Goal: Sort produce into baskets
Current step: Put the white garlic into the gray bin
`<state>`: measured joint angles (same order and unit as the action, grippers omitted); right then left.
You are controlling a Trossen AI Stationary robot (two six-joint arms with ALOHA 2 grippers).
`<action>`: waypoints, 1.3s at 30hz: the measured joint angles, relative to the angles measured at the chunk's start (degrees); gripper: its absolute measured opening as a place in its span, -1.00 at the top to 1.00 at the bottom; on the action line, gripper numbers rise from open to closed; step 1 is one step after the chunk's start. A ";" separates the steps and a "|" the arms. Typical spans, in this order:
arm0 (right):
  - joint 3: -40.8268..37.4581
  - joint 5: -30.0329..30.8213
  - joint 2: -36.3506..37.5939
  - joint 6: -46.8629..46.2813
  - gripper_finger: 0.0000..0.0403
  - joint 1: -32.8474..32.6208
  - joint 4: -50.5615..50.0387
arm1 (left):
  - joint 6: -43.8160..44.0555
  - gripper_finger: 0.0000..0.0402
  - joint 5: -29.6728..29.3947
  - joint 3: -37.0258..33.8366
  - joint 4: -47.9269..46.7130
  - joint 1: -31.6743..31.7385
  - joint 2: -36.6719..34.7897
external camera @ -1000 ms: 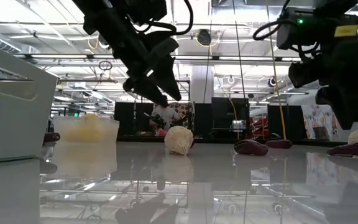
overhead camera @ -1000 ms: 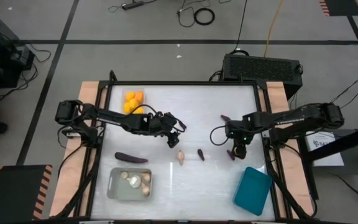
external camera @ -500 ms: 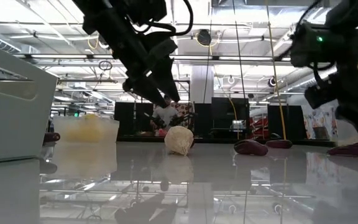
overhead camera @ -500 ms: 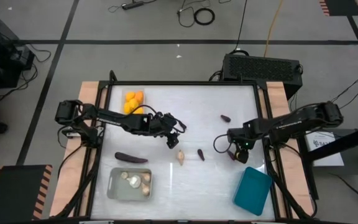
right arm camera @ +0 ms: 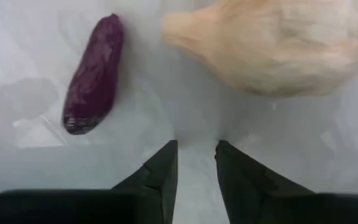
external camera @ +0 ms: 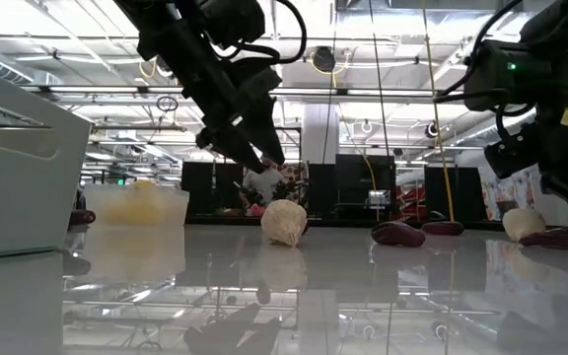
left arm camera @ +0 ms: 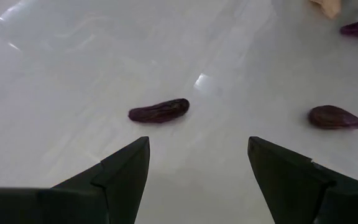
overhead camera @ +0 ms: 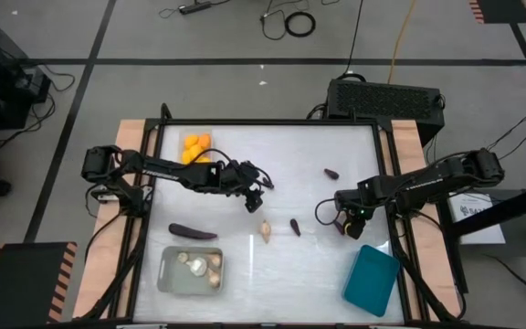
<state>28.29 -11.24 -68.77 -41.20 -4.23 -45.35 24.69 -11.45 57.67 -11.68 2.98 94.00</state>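
My right gripper (overhead camera: 345,225) hangs low over the table's right side, pointing down. Its fingers (right arm camera: 196,149) stand a narrow gap apart with nothing between them. Just beyond them lie a tiny purple eggplant (right arm camera: 94,74) and a pale bulb (right arm camera: 272,46), both on the table. My left gripper (overhead camera: 255,199) hovers open above the table's middle, with a tiny eggplant (left arm camera: 159,111) lying ahead of it. Another bulb (overhead camera: 266,230) and a long eggplant (overhead camera: 193,231) lie toward the near side.
Orange fruits (overhead camera: 196,149) sit in a clear basket at the far left. A greyish tray (overhead camera: 168,274) with bulbs stands at the near left. A teal tray (overhead camera: 371,280) is at the near right. One more tiny eggplant (overhead camera: 331,173) lies far right.
My right gripper has sunk toward the table and shifted a little toward the near edge, rolling its wrist. In the low view, the pale bulb beside it now shows farther toward the table's left than a second ago.
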 joint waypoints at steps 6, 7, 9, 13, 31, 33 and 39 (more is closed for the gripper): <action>0.46 -2.90 0.01 -3.44 0.48 0.54 -0.42 | 0.03 -0.39 0.88 0.00 -0.28 0.00 0.00; 0.99 -2.89 0.02 -4.21 0.46 0.85 -0.92 | 0.04 -0.39 0.88 0.00 -0.51 0.00 0.00; 2.76 -2.83 0.02 -5.02 0.43 1.67 -2.57 | 0.04 -0.39 0.88 0.00 -1.11 0.00 0.00; 8.39 -1.76 0.04 -4.89 0.42 3.57 -8.02 | 0.04 -0.39 0.86 0.00 -1.10 0.00 -0.01; 23.85 18.70 0.11 -0.55 0.25 12.57 -15.47 | 0.09 -0.39 0.82 0.00 -1.37 0.00 -0.04; 23.85 18.43 0.10 -1.54 0.14 14.22 -15.43 | 0.02 -0.39 0.81 0.00 -1.38 0.00 -0.04; 23.49 17.35 0.11 -7.10 -0.23 17.03 -17.13 | 0.00 -0.39 0.79 0.00 -1.38 0.00 -0.04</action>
<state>51.78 6.11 -68.66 -48.30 12.80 -62.48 24.69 -10.66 57.67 -13.06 2.98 93.95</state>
